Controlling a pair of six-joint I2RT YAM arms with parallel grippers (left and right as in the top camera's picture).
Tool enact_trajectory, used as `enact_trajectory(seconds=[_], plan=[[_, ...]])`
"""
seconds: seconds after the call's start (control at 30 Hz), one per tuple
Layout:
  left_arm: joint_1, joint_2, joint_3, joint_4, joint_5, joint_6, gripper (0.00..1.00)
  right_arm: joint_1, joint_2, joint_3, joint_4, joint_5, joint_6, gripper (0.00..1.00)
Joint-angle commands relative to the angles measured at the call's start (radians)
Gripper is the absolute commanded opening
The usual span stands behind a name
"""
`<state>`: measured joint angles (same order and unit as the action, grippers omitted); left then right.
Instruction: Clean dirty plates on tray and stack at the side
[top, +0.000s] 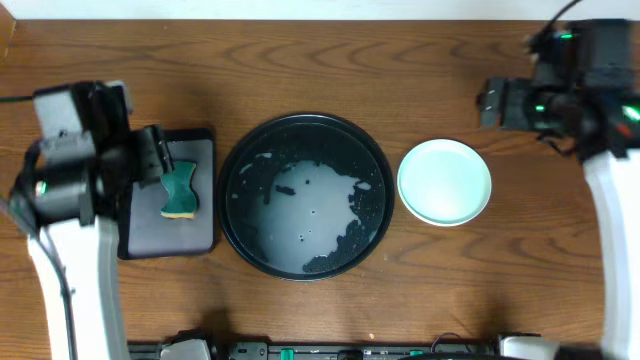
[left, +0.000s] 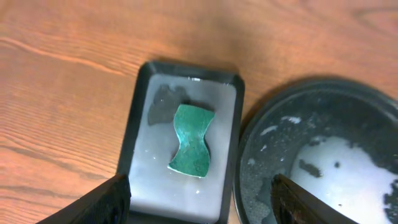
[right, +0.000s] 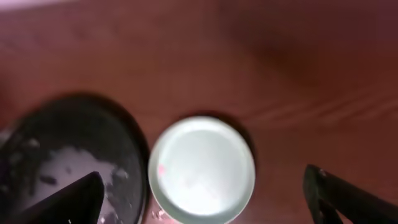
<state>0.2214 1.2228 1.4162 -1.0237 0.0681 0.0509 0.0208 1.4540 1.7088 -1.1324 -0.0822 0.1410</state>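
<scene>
The round black tray (top: 372, 165) sits mid-table, smeared with white foam and dark specks; no plate lies on it. A pale mint plate (top: 444, 182) rests on the wood just right of it, seen from above in the right wrist view as the plate (right: 202, 169) beside the tray (right: 124, 143). My right gripper (top: 490, 103) hangs behind the plate, open and empty, its fingertips (right: 68, 202) spread wide either side. My left gripper (top: 158, 162) is open above the teal sponge (top: 181, 190), holding nothing.
The sponge (left: 191, 140) lies in a small black rectangular tray (left: 161, 180) left of the round tray (left: 261, 174). Bare wooden table stretches along the back. The front edge carries dark fittings (top: 350, 352).
</scene>
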Motion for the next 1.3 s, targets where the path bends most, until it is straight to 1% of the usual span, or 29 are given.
enact_trajectory(seconds=[0.0,0.17,0.33,0.53,0.7,0.8,0.9,0.97,1.03,1.17,1.27], plan=[[0.002,-0.05,0.011,-0.005,0.011,0.001,0.73,0.011,-0.106,0.034,-0.005,0.033,-0.008,0.99],[0.002,-0.104,0.011,-0.005,0.011,0.001,0.73,0.012,-0.237,0.034,-0.014,0.033,-0.008,0.99],[0.002,-0.111,0.011,-0.005,0.011,0.001,0.73,0.012,-0.327,0.034,-0.014,0.033,-0.008,0.99],[0.002,-0.111,0.011,-0.005,0.011,0.001,0.73,0.012,-0.388,0.034,-0.021,0.032,-0.008,0.99],[0.002,-0.111,0.011,-0.005,0.011,0.001,0.73,0.011,-0.406,0.034,-0.08,0.052,-0.008,0.99],[0.002,-0.111,0.011,-0.005,0.011,0.001,0.73,0.012,-0.408,0.002,-0.073,0.05,-0.053,0.99],[0.002,-0.111,0.011,-0.005,0.011,0.001,0.73,0.011,-0.452,-0.097,-0.02,0.047,-0.117,0.99],[0.002,-0.111,0.011,-0.005,0.011,0.001,0.73,0.011,-0.495,-0.185,0.047,0.047,-0.127,0.99],[0.002,-0.111,0.011,-0.005,0.011,0.001,0.73,0.011,-0.567,-0.32,0.158,0.024,-0.139,0.99],[0.002,-0.111,0.011,-0.005,0.011,0.001,0.73,0.011,-0.716,-0.577,0.375,-0.085,-0.219,0.99],[0.002,-0.111,0.011,-0.005,0.011,0.001,0.73,0.011,-0.826,-0.763,0.512,-0.103,-0.236,0.99]])
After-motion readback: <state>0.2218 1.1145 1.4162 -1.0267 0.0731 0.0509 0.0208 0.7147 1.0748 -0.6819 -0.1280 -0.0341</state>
